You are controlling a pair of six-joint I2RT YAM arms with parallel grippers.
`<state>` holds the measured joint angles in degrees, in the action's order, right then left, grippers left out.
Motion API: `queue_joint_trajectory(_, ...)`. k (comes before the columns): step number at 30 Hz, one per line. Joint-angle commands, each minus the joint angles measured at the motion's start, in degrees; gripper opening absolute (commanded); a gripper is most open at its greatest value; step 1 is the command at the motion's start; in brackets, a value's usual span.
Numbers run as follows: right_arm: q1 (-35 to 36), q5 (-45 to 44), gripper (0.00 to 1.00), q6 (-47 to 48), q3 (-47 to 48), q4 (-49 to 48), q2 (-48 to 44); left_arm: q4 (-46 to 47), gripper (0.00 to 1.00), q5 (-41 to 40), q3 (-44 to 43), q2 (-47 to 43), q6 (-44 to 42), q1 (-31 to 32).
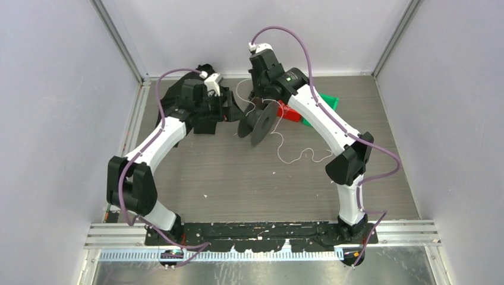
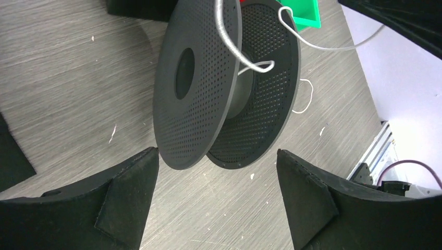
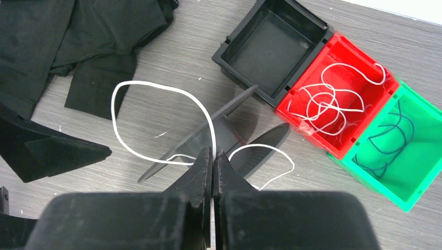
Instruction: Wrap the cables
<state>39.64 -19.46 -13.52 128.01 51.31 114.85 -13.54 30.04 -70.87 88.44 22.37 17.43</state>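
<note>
A black perforated spool point(image 2: 208, 99) stands on edge on the table, also seen from above point(image 1: 259, 122). A white cable point(image 2: 230, 41) drapes over its flange down to the hub. My right gripper point(image 3: 213, 154) hangs just over the spool point(image 3: 229, 130) and is shut on that cable point(image 3: 119, 104), which loops out on both sides. The rest of the cable trails across the table point(image 1: 297, 159). My left gripper point(image 2: 217, 152) is open, jaws wide short of the spool, holding nothing. More white cables point(image 3: 326, 99) lie curled in a red bin point(image 3: 365, 57).
An empty black bin point(image 3: 245, 31) adjoins the red one, and a green bin point(image 3: 422, 114) with thin dark wires point(image 3: 388, 140) sits beyond. Black cloth point(image 3: 78, 31) lies at the back left. Grey walls point(image 1: 53, 119) enclose the table.
</note>
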Motion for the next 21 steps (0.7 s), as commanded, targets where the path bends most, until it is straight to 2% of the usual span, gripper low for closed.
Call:
queue_joint_trajectory(1, 0.28, 3.02, 0.00, 1.74, 0.58, -3.86, -0.34, 3.20, 0.84, 0.20, -2.41, 0.65, -3.28, 0.60)
queue_joint_trajectory(8, 0.29, 5.39, 0.00, -0.31, 1.19, -4.26, 0.52, 4.34, 0.79, -4.50, -1.54, 1.05, -8.52, 4.21)
queue_joint_trajectory(21, 0.26, 8.34, 0.00, -3.40, 2.80, -3.59, 2.19, 10.19, 0.76, -13.45, 1.59, 1.77, -11.39, 7.29)
